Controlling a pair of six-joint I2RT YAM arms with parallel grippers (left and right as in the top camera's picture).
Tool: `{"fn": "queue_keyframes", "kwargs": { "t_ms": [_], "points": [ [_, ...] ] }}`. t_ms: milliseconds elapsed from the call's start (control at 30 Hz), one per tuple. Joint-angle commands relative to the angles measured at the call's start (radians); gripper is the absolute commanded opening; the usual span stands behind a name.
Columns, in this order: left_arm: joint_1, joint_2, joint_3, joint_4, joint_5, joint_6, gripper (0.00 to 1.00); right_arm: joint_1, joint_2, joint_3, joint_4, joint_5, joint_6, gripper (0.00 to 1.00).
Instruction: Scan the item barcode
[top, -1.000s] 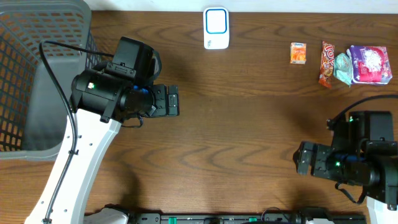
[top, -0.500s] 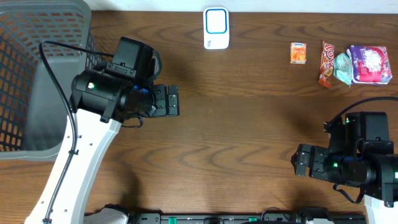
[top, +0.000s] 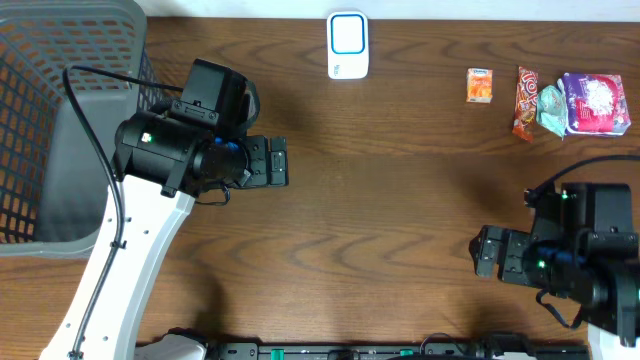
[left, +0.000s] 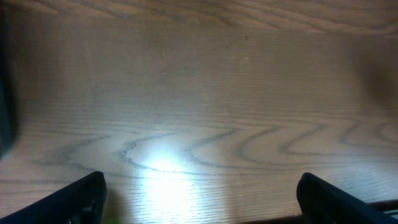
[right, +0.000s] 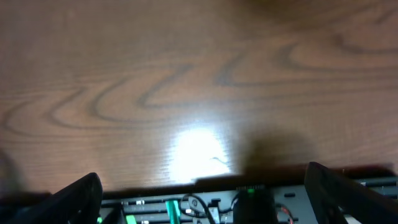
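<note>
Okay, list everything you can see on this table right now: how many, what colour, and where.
basket: one, grey mesh, far left
scanner: one, white with blue outline, top centre
small carton: one, orange, top right
snack packet: one, red-orange, right of the carton
small pouch: one, teal, between packet and pink pack
pink pack: one, pink-purple, top right corner
table: one, brown wood
left gripper: one, black, open, empty, beside the basket
right gripper: one, black, open, empty, lower right

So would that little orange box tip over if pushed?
Probably not: the orange box looks to lie flat on the table, so it should slide. It seems small with straight edges, so likely stiff and light.
</note>
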Motion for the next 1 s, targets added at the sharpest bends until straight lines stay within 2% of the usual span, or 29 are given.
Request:
{"fn": "queue_keyframes", "kwargs": {
  "t_ms": [0, 333, 467, 733, 967],
  "points": [
    [0.003, -0.003, 0.004, -0.003, 0.005, 0.006, 0.98, 0.009, -0.053, -0.005, 0.023, -0.003, -0.023, 0.99],
    [0.003, -0.003, 0.004, -0.003, 0.005, 0.006, 0.98, 0.009, -0.261, -0.102, 0.110, -0.026, -0.053, 0.99],
    [0.003, -0.003, 0.004, -0.003, 0.005, 0.006, 0.98, 0.009, -0.320, -0.189, 0.177, -0.128, -0.133, 0.99],
    [0.003, -0.003, 0.004, -0.003, 0.005, 0.006, 0.98, 0.009, -0.345, -0.299, 0.252, -0.149, -0.134, 0.99],
    [0.003, -0.003, 0.004, -0.003, 0.005, 0.006, 0.98, 0.009, -0.349, -0.321, 0.318, -0.174, -0.140, 0.99]
  ]
}}
